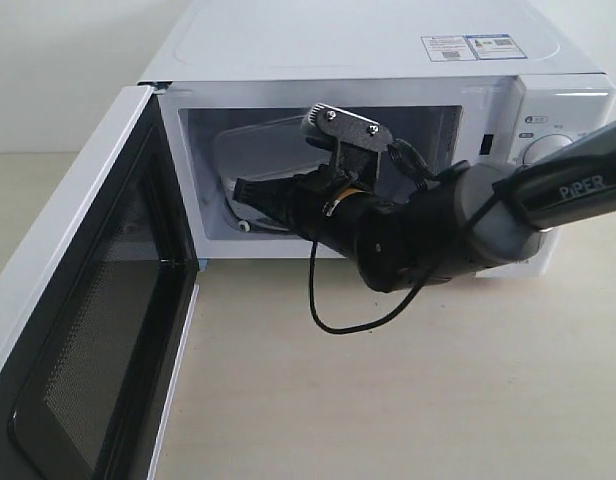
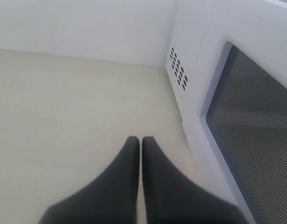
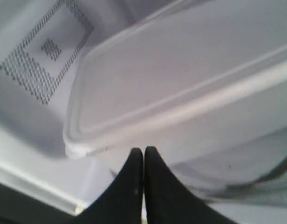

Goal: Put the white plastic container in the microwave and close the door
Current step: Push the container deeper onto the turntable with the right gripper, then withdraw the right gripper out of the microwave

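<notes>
Right pincer (image 3: 143, 155), closed, just beside the white plastic container (image 3: 181, 88) inside the microwave (image 1: 318, 40).

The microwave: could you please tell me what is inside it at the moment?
The white plastic container lies inside the microwave, lid on, with the shut right pincer just in front of it. The arm hides the cavity's right part.

Right arm (image 1: 578, 185): white lettering "PiPER" ran along the dark link, clearly legible in the exterior view. Microwave (image 1: 368, 40) top: two stickers (image 1: 470, 47) sat side by side near the front right corner, one with a blue band, print too small to read. Small markings beside the dial (image 1: 544, 150) were unreadable.
</notes>
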